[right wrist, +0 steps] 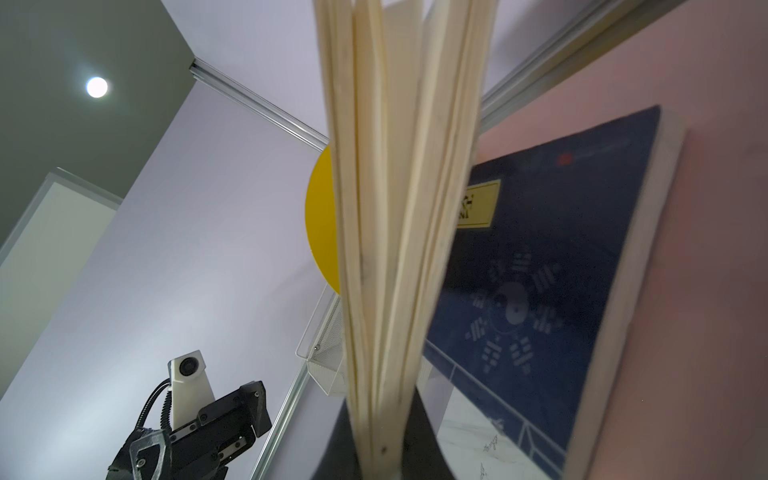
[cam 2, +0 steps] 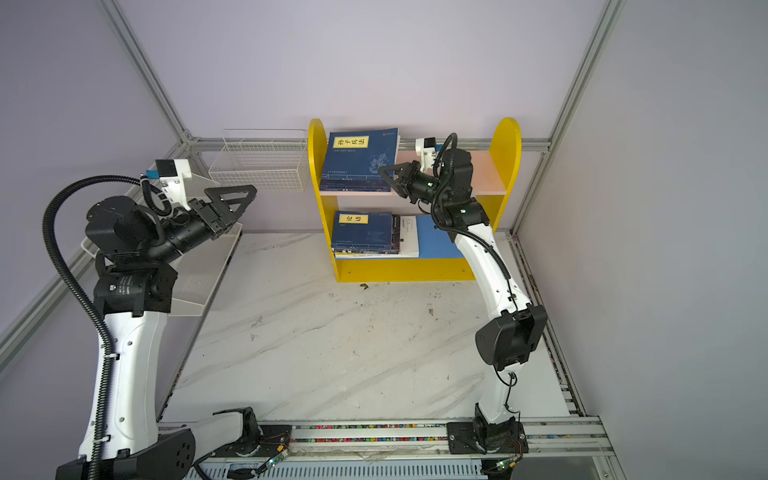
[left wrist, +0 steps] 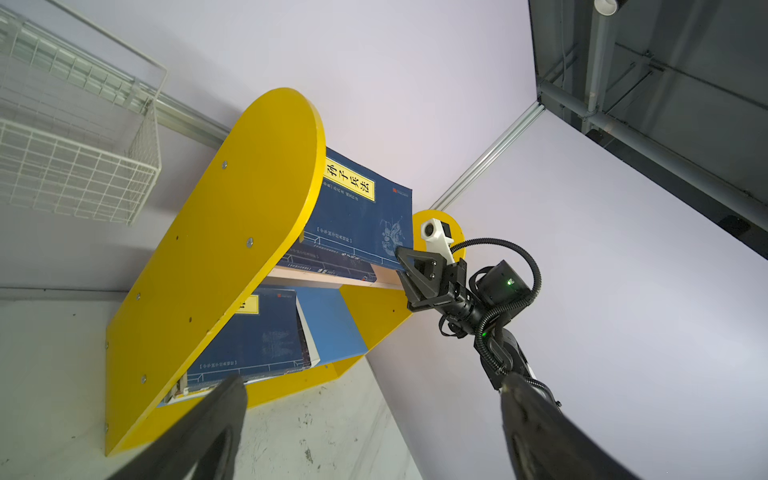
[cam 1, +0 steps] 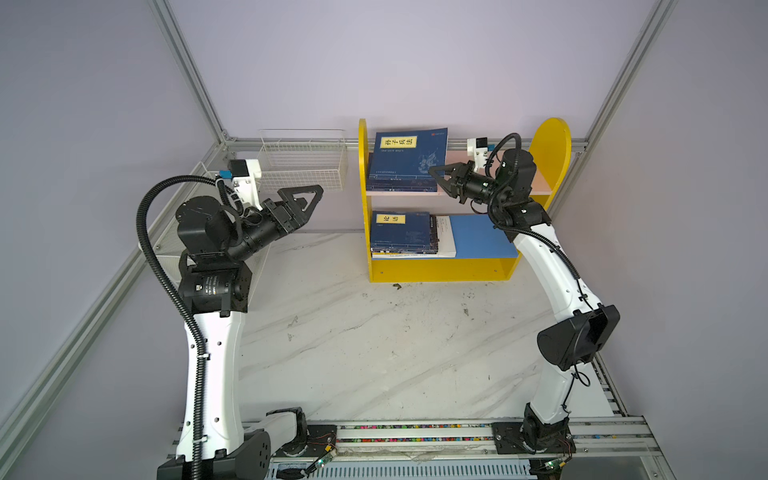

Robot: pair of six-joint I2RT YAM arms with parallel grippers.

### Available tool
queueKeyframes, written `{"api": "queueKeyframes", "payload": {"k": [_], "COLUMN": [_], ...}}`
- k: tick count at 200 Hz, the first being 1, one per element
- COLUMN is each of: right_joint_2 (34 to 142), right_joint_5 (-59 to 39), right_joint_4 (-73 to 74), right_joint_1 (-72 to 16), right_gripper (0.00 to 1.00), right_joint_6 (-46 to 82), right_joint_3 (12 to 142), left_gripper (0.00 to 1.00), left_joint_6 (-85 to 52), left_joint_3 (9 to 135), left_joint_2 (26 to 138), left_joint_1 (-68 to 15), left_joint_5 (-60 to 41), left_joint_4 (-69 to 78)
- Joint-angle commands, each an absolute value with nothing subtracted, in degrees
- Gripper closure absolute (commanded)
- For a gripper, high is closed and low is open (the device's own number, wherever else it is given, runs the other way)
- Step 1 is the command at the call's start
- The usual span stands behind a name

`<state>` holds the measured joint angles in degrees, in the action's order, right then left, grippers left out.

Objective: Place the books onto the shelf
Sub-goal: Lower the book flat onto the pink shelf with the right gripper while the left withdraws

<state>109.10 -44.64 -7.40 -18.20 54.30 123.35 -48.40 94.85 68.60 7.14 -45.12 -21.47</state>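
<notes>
Right end effector (cam 1: 434,174) clamps page edge of navy book (cam 1: 405,156), tilted up at left end of shelf (cam 1: 548,145) upper board (cam 1: 456,160). Left end effector (cam 1: 313,194) wide, empty, over desk (cam 1: 374,353) back-left corner. Other books (cam 1: 401,232) stacked at lower board (cam 1: 478,235) left end.

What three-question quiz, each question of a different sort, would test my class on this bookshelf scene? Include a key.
1. True or false: the left gripper holds a book.
2. The right gripper is: A open and empty; B shut on the upper navy book; C out of sight.
3. Fill in: the top book on the blue lower board is ____ in colour.
Key: 1 false; 2 B; 3 navy.
</notes>
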Motion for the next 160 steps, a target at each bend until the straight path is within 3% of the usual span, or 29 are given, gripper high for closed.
{"api": "queueKeyframes", "payload": {"k": [1, 160], "right_joint_2": [111.2, 113.1], "right_joint_5": [-46.3, -47.1], "right_joint_4": [-16.3, -13.4], "right_joint_1": [-18.2, -18.2], "right_gripper": [1.0, 1.0], "right_joint_6": [50.9, 54.1], "right_joint_3": [129.9, 129.4], "left_gripper": [0.06, 0.06], "left_joint_6": [-48.5, -51.7], "left_joint_3": [92.1, 88.1], "left_joint_2": [69.2, 70.7], "left_joint_1": [7.7, 7.9], "left_joint_5": [-45.3, -47.4], "left_joint_4": [-18.8, -12.9]}}
